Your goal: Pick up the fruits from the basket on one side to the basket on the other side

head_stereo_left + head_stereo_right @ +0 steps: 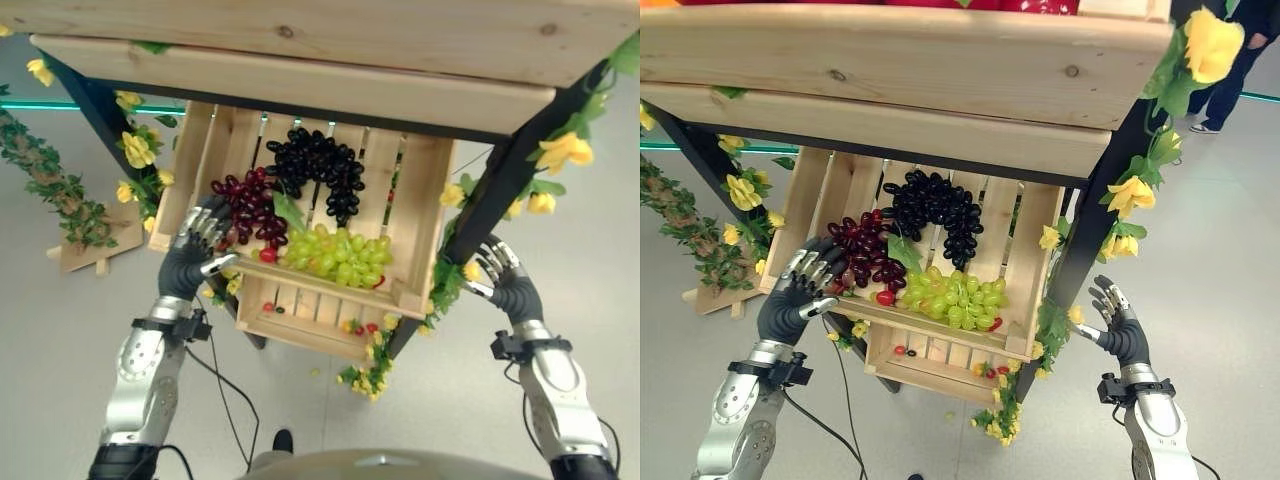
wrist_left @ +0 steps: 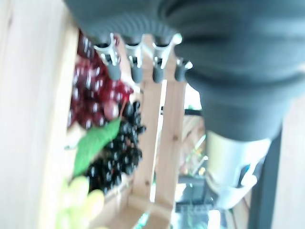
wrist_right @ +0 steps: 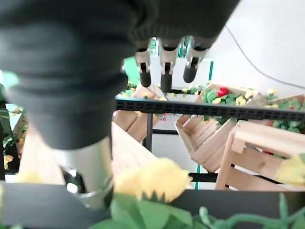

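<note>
A slanted wooden crate (image 1: 420,200) holds a bunch of red grapes (image 1: 248,205), a bunch of black grapes (image 1: 320,170) and a bunch of green grapes (image 1: 340,253). My left hand (image 1: 200,240) is at the crate's front left corner, its fingers spread and reaching over the rim toward the red grapes (image 2: 90,90), holding nothing. My right hand (image 1: 1118,322) hangs open in the air to the right of the stand, away from the crate.
A lower crate (image 1: 300,315) under the first holds a few small red fruits (image 1: 268,307). A wooden shelf board (image 1: 300,60) overhangs the crates. Yellow flowers and leaves (image 1: 560,150) wind round the black stand legs. A person's legs (image 1: 1230,60) stand far right.
</note>
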`<state>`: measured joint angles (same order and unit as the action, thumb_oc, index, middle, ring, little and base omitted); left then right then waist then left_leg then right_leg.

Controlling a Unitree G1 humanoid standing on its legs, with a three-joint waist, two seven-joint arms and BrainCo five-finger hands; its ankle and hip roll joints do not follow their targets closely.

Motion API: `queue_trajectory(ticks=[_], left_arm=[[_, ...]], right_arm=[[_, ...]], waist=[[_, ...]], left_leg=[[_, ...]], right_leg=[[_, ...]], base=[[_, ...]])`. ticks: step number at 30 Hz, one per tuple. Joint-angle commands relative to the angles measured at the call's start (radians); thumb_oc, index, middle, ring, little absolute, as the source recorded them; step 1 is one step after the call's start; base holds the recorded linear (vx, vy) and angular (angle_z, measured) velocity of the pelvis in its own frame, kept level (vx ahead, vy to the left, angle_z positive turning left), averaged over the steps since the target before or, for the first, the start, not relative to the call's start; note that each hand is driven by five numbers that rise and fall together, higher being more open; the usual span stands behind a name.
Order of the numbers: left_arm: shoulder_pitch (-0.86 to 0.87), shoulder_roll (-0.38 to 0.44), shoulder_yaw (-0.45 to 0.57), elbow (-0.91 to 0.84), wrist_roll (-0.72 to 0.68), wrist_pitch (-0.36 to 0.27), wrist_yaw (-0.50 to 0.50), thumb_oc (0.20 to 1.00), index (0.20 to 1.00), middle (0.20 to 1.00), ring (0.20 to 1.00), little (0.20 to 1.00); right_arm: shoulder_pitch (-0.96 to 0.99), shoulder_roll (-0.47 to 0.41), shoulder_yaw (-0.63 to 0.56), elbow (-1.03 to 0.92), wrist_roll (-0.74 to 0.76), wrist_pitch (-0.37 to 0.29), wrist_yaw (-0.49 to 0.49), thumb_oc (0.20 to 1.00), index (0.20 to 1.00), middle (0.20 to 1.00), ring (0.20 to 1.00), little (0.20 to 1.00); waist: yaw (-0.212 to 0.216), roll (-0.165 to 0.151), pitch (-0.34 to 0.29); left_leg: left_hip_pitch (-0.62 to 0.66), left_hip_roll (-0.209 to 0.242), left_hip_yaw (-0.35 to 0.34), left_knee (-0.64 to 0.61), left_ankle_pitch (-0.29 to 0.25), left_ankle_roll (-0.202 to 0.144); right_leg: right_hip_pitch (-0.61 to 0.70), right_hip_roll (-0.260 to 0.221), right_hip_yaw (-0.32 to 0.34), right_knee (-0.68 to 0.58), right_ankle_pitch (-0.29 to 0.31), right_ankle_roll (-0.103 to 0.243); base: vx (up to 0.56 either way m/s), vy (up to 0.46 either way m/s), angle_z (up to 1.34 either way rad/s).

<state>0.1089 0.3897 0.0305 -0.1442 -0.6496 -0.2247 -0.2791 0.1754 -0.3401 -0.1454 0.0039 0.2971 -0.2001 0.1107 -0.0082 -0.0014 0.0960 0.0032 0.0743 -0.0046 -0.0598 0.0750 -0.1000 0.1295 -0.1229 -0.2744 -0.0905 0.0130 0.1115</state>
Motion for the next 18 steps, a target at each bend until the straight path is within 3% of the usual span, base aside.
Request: queue_trajectory(ticks=[1, 13, 18], left_arm=[[-0.017, 0.019, -0.061, 0.027, -0.078, 0.039, -0.039, 1.0, 1.0, 1.0, 1.0, 1.0], [-0.007, 0.009, -0.063, 0.008, -0.08, 0.014, -0.015, 1.0, 1.0, 1.0, 1.0, 1.0], [0.015, -0.011, -0.033, -0.005, -0.084, -0.003, 0.001, 1.0, 1.0, 1.0, 1.0, 1.0]], right_arm=[[-0.046, 0.004, -0.042, -0.066, 0.028, -0.081, -0.015, 1.0, 1.0, 1.0, 1.0, 1.0], [-0.052, 0.004, -0.035, -0.069, 0.037, -0.086, -0.021, 1.0, 1.0, 1.0, 1.0, 1.0], [-0.062, -0.005, -0.027, -0.067, 0.046, -0.086, -0.02, 1.0, 1.0, 1.0, 1.0, 1.0]], waist=[[-0.017, -0.022, -0.005], [-0.019, -0.012, -0.01], [-0.008, -0.018, 0.006]], left_leg=[[-0.046, -0.002, -0.022, 0.055, -0.039, 0.0], [-0.042, 0.0, -0.038, 0.064, -0.045, 0.0], [-0.076, 0.001, -0.023, 0.162, -0.064, -0.011]], right_leg=[[-0.022, 0.021, -0.037, 0.149, -0.175, -0.017], [-0.014, 0.022, -0.058, 0.171, -0.193, -0.026], [-0.018, 0.03, -0.027, 0.175, -0.205, -0.043]], base=[[-0.03, -0.035, 0.16], [-0.01, -0.017, 0.09], [-0.05, -0.065, 0.0]])
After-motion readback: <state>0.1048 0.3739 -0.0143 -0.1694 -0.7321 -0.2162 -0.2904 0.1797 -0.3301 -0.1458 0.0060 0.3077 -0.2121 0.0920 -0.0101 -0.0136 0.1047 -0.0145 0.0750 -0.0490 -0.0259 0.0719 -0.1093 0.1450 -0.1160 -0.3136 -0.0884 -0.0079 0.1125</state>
